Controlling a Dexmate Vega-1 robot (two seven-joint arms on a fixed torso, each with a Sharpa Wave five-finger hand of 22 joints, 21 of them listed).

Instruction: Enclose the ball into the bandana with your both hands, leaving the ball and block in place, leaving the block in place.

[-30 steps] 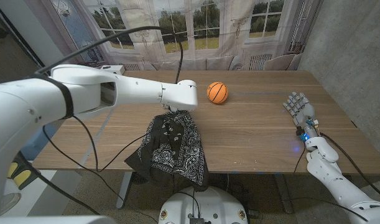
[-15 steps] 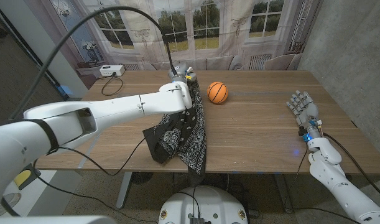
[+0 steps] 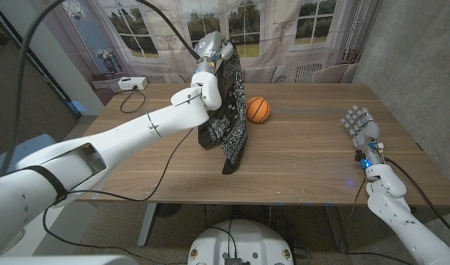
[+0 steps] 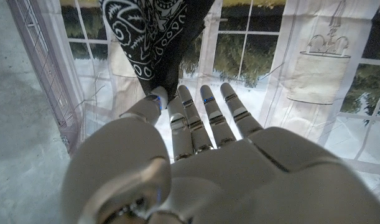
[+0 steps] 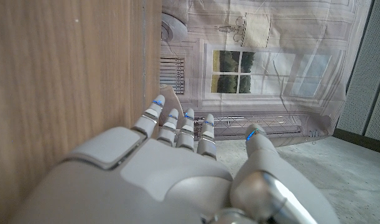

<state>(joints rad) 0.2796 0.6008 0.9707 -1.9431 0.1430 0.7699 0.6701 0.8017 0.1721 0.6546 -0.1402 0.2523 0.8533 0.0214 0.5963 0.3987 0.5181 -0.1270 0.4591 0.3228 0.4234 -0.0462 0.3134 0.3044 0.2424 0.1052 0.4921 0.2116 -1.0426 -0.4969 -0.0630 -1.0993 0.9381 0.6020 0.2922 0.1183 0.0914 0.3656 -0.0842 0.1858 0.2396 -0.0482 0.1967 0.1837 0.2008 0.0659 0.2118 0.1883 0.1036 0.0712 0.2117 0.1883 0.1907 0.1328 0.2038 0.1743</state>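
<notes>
Head view: left hand (image 3: 212, 50) holds bandana (image 3: 226, 103) aloft beside ball (image 3: 258, 110); right hand (image 3: 360, 124) fingers spread, empty.

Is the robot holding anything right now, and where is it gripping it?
The left hand holds the black bandana by its top edge, lifted so it hangs. The right hand holds nothing.

A: We see a black bandana (image 3: 226, 110) with a white paisley print, hanging just left of the ball (image 3: 258, 109).

B: We see the ball as orange with thin black seams. The table (image 3: 306, 158) under it is brown wood with a streaked grain.

A: Left of the ball, the left hand (image 3: 210, 50) is grey and silver on a white arm. Well to the right of the ball, the right hand (image 3: 359, 125) is light grey, with blue glints at the fingertips (image 5: 158, 103).
</notes>
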